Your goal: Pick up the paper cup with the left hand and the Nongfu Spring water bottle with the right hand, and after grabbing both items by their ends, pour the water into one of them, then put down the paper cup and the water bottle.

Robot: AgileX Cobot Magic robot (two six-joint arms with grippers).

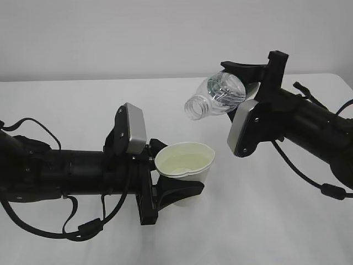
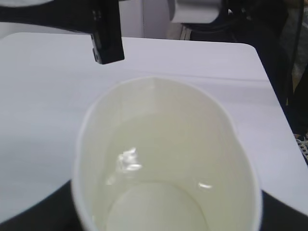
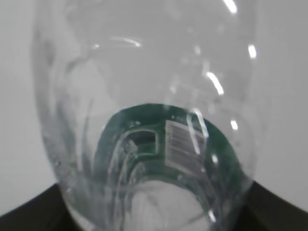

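Observation:
The white paper cup [image 1: 185,165] is held off the table, my left gripper [image 1: 175,175] shut on its lower body with black fingers on either side. Pale water [image 1: 183,162] lies inside. From the left wrist the cup [image 2: 96,144] fills the view and the water [image 2: 163,163] glints inside it. My right gripper [image 1: 238,88] is shut on the base end of the Nongfu Spring water bottle [image 1: 219,95]. The bottle is tilted, its open mouth pointing down-left just above the cup. The right wrist view looks through the clear bottle [image 3: 144,72] to its green label [image 3: 216,144].
The white table [image 1: 265,221] stretches under both arms, with a pale wall behind. A black finger [image 2: 108,33] and a silver camera housing [image 2: 195,10] of the right arm hang above the cup. The table's far edge [image 2: 260,57] meets the pale wall.

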